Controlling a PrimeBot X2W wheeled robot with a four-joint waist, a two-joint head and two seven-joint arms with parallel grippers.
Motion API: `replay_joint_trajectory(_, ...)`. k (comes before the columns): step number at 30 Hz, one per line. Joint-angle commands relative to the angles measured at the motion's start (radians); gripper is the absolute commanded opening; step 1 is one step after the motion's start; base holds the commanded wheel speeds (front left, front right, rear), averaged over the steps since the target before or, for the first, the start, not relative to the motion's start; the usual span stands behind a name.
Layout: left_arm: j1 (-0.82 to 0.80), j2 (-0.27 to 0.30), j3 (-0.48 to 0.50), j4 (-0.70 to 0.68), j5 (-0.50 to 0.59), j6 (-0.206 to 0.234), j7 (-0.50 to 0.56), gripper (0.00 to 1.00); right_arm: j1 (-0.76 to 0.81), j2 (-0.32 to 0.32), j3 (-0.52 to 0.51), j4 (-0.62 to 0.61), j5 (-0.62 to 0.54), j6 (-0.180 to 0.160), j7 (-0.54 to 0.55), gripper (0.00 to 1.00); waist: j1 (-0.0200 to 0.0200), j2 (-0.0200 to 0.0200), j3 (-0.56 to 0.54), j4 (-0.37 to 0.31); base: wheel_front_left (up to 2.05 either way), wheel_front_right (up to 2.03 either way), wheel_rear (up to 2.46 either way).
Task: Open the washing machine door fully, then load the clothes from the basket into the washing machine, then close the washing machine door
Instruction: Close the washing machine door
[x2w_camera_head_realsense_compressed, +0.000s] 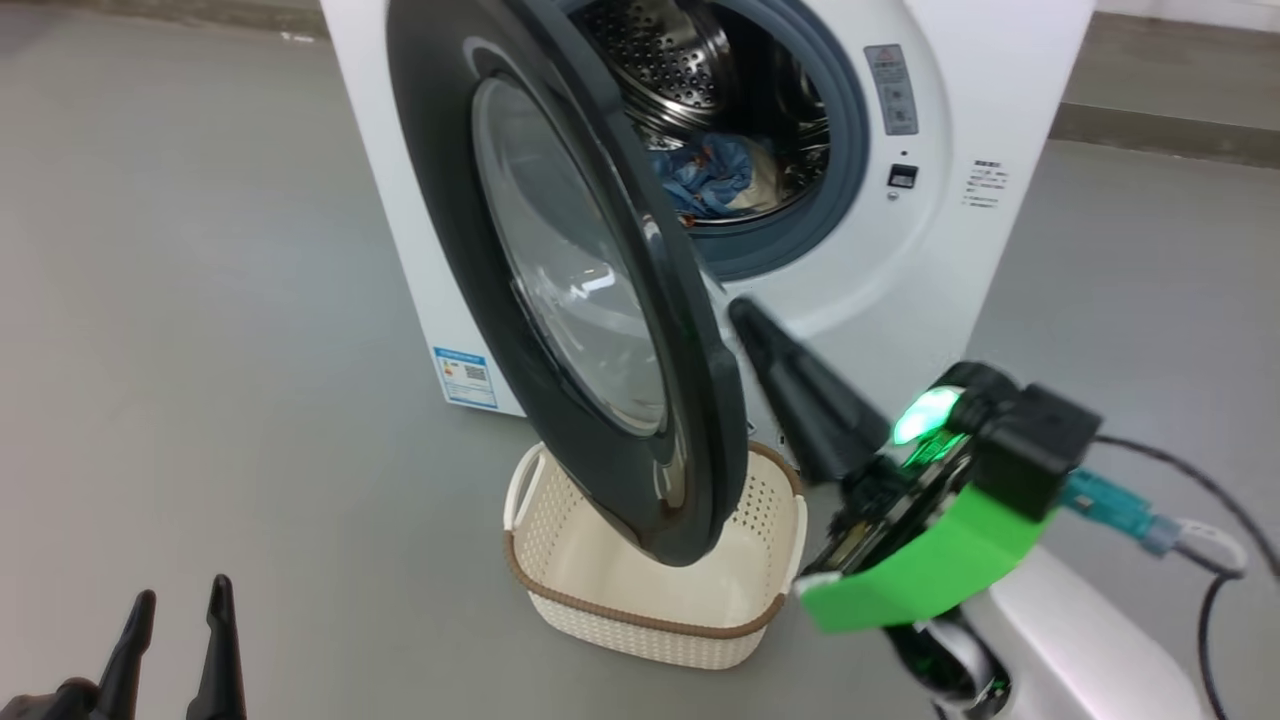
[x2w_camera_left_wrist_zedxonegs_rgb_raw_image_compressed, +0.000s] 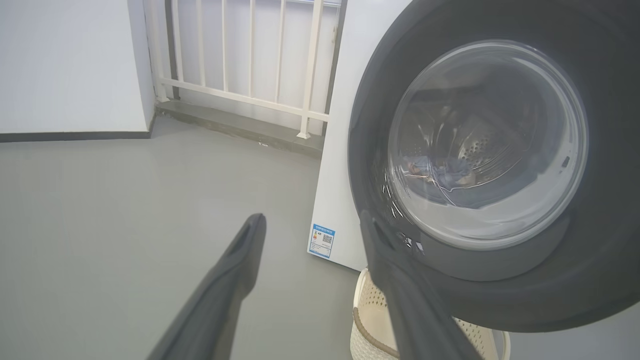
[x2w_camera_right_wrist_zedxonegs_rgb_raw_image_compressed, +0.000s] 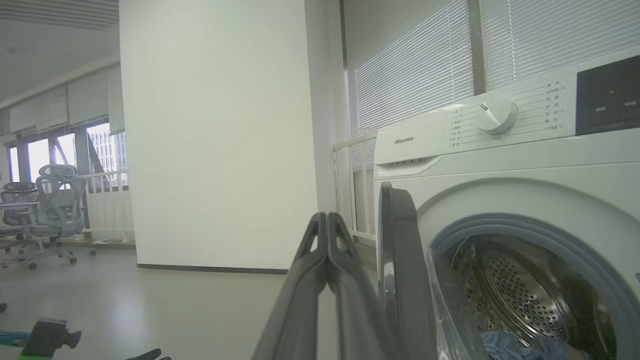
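My right gripper (x2w_camera_head_realsense_compressed: 748, 315) sits nearest, fingers pinched together on nothing, tip just beside the washing machine door (x2w_camera_head_realsense_compressed: 560, 280). My left gripper (x2w_camera_head_realsense_compressed: 183, 600) gapes wide, well apart from the door. I see the basket (x2w_camera_head_realsense_compressed: 600, 620) under the door and the clothes (x2w_camera_head_realsense_compressed: 715, 175) behind it, inside the washing machine (x2w_camera_head_realsense_compressed: 900, 280).

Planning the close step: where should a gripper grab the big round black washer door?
Probably the free-edge rim of the round glossy black door, the part farthest from the white machine, approached from the robot's side: it stands edge-on, narrow enough to straddle. The bulging glass window offers no pinch.
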Motion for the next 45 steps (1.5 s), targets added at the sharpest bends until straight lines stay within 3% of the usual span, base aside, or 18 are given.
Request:
replay_joint_trajectory(1,-0.034,0.025,0.031,-0.012,-0.013,-0.002,-0.010,1.00,-0.031,0.002,0.049,-0.013,0.018,0.007,-0.008,0.00,0.0000,0.0000,0.000,0.028,0.00,0.00,0.00)
replay_joint_trajectory(14,-0.041,0.033,0.010,0.001,-0.026,-0.002,-0.010,1.00,-0.025,-0.027,0.198,0.166,0.069,0.007,-0.008,0.00,0.0000,0.0000,0.006,0.113,0.00,0.00,0.00)
replay_joint_trajectory(36,-0.103,0.056,-0.032,0.014,-0.045,-0.002,-0.010,1.00,-0.128,-0.005,0.313,0.518,0.194,0.007,-0.008,0.00,0.0000,0.0000,0.089,0.176,0.00,0.00,0.00)
replay_joint_trajectory(45,-0.117,0.050,-0.025,0.014,-0.054,-0.002,-0.010,1.00,-0.156,-0.019,0.320,0.577,0.210,0.007,-0.008,0.00,0.0000,0.0000,0.127,0.186,0.00,0.00,0.00)
